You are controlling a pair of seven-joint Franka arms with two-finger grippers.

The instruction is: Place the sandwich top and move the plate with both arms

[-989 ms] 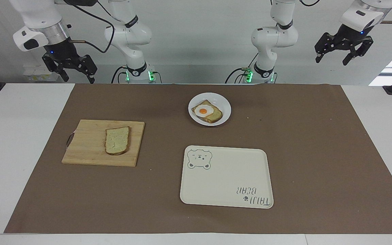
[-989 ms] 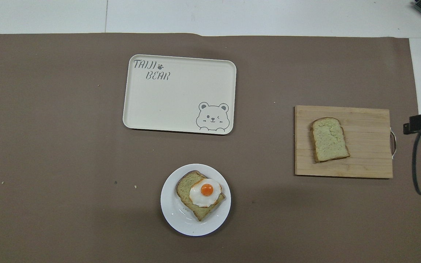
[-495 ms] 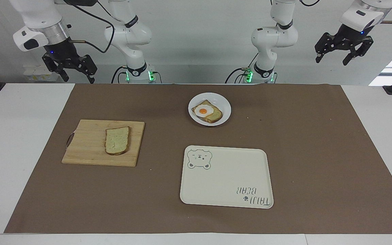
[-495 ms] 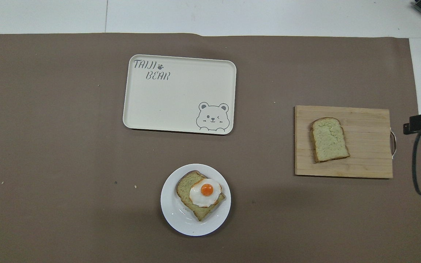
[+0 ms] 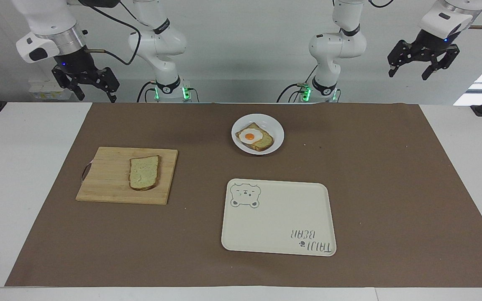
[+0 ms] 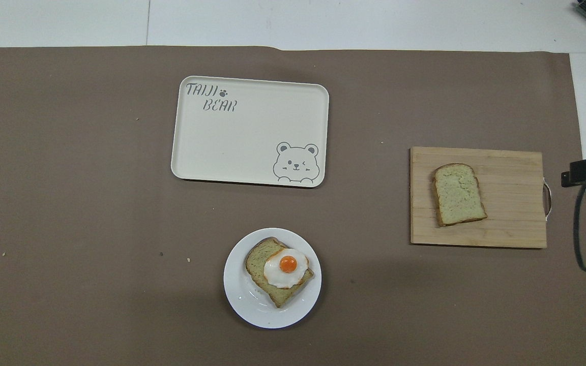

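The sandwich top [image 5: 144, 172] [image 6: 459, 194], a plain speckled slice with a brown crust, lies flat on a wooden cutting board [image 5: 107, 184] [image 6: 511, 229] toward the right arm's end of the table. The small white plate [image 5: 276, 144] [image 6: 244, 300] sits near the robots at mid-table and carries a bread slice topped with a fried egg [image 5: 249, 136] [image 6: 287, 265]. My right gripper [image 5: 97, 99] hangs open and empty, high over the table edge at its own end. My left gripper [image 5: 408, 76] waits open and empty, raised at the left arm's end.
A cream rectangular tray [image 5: 278, 225] [image 6: 222, 147] with a bear drawing lies farther from the robots than the plate. A brown mat [image 5: 370, 175] covers most of the table. Black clamps stand at both table ends near the robots.
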